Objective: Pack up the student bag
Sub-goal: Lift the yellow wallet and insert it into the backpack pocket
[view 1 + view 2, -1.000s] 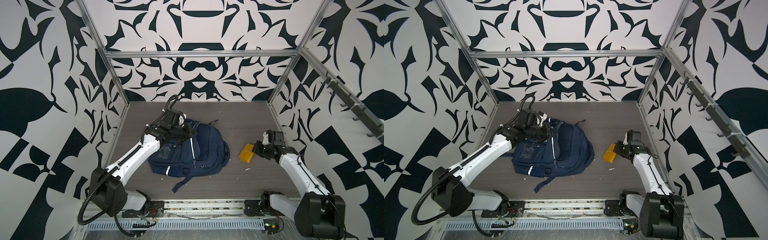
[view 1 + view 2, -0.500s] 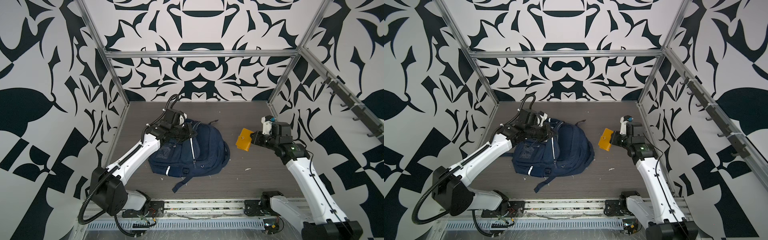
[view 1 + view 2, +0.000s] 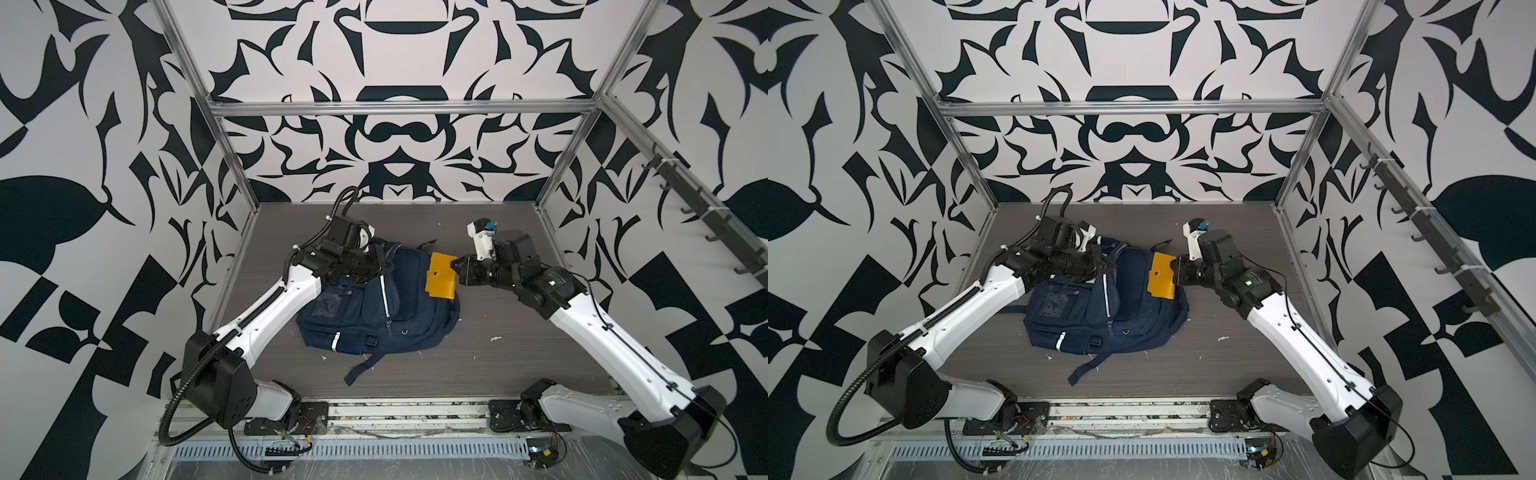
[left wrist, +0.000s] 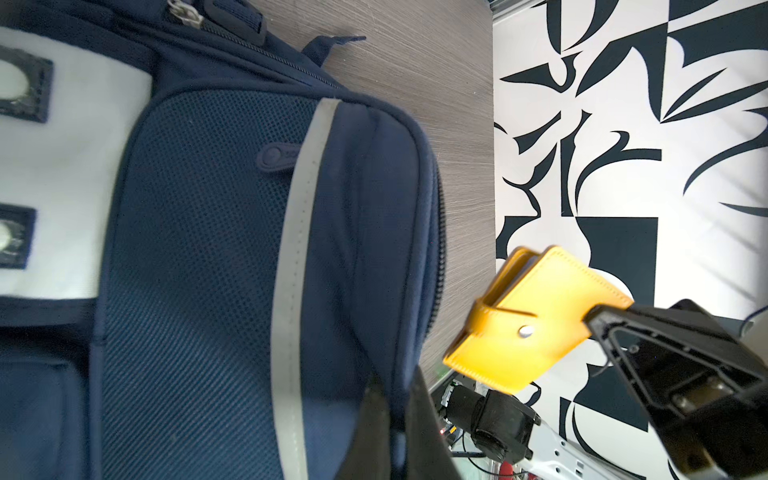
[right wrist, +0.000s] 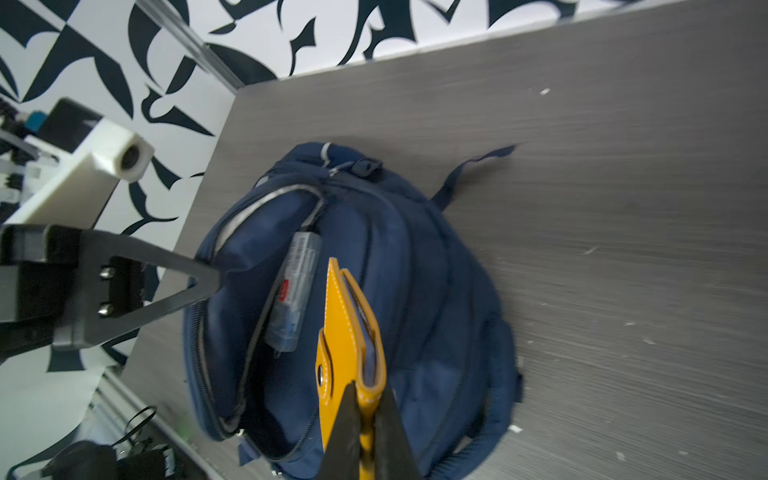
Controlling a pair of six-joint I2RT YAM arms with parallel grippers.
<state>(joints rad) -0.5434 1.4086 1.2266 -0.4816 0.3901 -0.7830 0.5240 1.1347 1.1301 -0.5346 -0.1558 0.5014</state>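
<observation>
Your student bag (image 3: 386, 320) lies flat on the wood-grain tabletop (image 3: 519, 332), left of centre in both top views. Its front pockets face up and one strap trails toward the near edge.

Your left gripper (image 3: 384, 266) is clamped tight on the fabric lip of a zip pocket at the bag's top end, holding it up so the pocket mouth (image 5: 274, 386) gapes. Your right gripper (image 5: 365, 419) is closed on one edge of a yellow snap wallet (image 5: 345, 328), carrying it over the bag's right side, still short of that opening. A clear flat item (image 5: 293, 291) sits inside the pocket. It is probably a pencil case, though blur stops me being sure.

Treat the bag as soft and floppy. The cloth will sag wherever it isn't held, and the mouth will likely collapse if you let the lip go. It also looks light enough to slide if you tug it sideways. The best hold is where you have it, on the piped zip edge rather than a loose panel or the mesh. The wallet looks stiff and smooth, so lead in with its free edge.
</observation>
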